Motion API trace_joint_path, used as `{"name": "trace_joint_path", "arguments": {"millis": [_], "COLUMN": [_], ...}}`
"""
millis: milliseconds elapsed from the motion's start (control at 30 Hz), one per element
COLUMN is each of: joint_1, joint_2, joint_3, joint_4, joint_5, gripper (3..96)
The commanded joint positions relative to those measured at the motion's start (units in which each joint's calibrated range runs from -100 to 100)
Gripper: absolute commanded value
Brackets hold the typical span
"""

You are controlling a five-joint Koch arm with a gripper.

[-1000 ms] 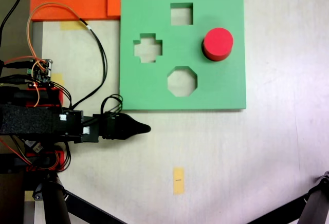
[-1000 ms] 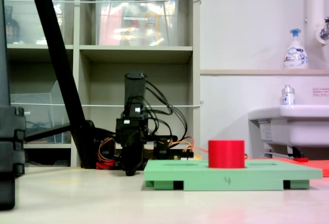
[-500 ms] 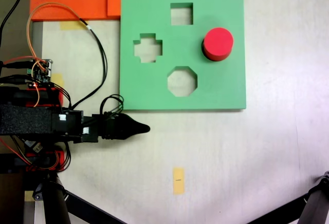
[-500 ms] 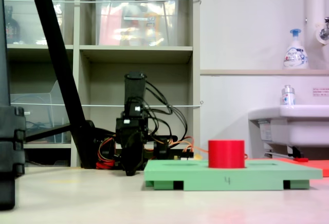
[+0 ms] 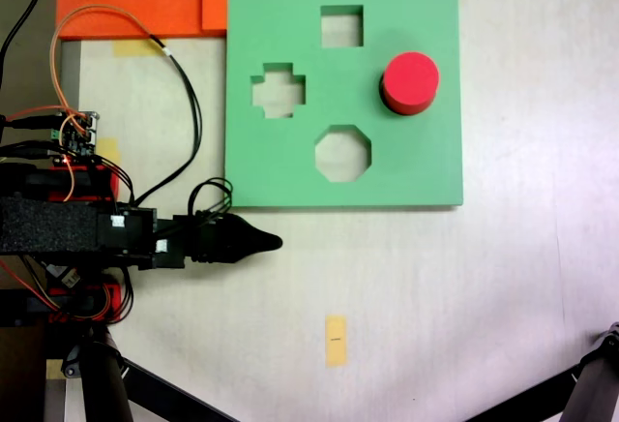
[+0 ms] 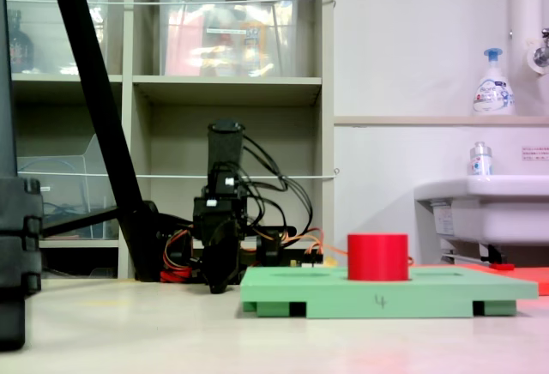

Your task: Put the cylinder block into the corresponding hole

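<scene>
Nothing moved; red foam cylinder block [image 5: 410, 81] seated in green board [image 5: 290, 165], end effector [image 5: 261, 242] closed, empty

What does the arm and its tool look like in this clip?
The arm is black and boxy, with white labels near its wrist. The tool is black and tapers to a rounded point. Looped black cables sit at the wrist, orange wires run to a small circuit board, and red parts show near the base.

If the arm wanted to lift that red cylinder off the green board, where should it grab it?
Probably from above, pinching the cylinder block across its round side wall. It stands upright, its upper part clear above the green board, with nothing crowding it.
</scene>
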Motion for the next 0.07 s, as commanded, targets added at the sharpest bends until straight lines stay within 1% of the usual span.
{"name": "trace_joint_path", "arguments": {"millis": [33,67], "joint_1": [0.00,0.00], "joint_2": [-0.55,-0.55], "joint_3": [-1.18,-1.18], "joint_4": [-6.09,-6.09], "joint_5": [-0.10,-0.10], "gripper": [50.2,50.2]}}
